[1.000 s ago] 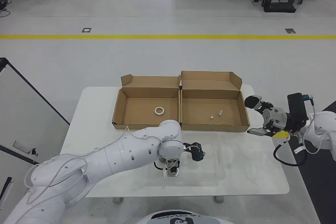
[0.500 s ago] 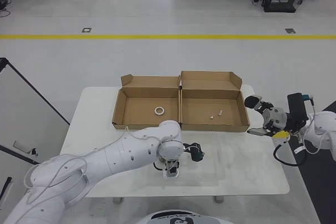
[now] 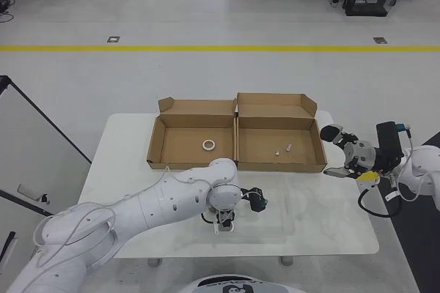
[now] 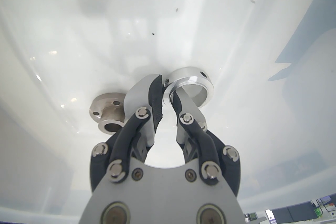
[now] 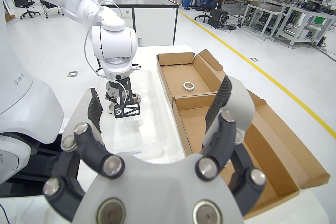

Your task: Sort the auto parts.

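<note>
Straddling the wall of a shiny metal collar ring [image 4: 189, 77], the left gripper [image 4: 166, 97] is nearly closed, one finger inside the bore and one outside. The ring rests on the white table [image 3: 315, 212], lower centre of the top view, just beside a flanged bushing [image 4: 106, 110]. It looks rigid, dense and slick, so a firm squeeze across the wall seems wise. The right gripper [image 3: 331, 154] hangs wide open, empty, at right.

Flange [image 4: 106, 110] poss. touching L end effector [image 4: 166, 90]
</note>
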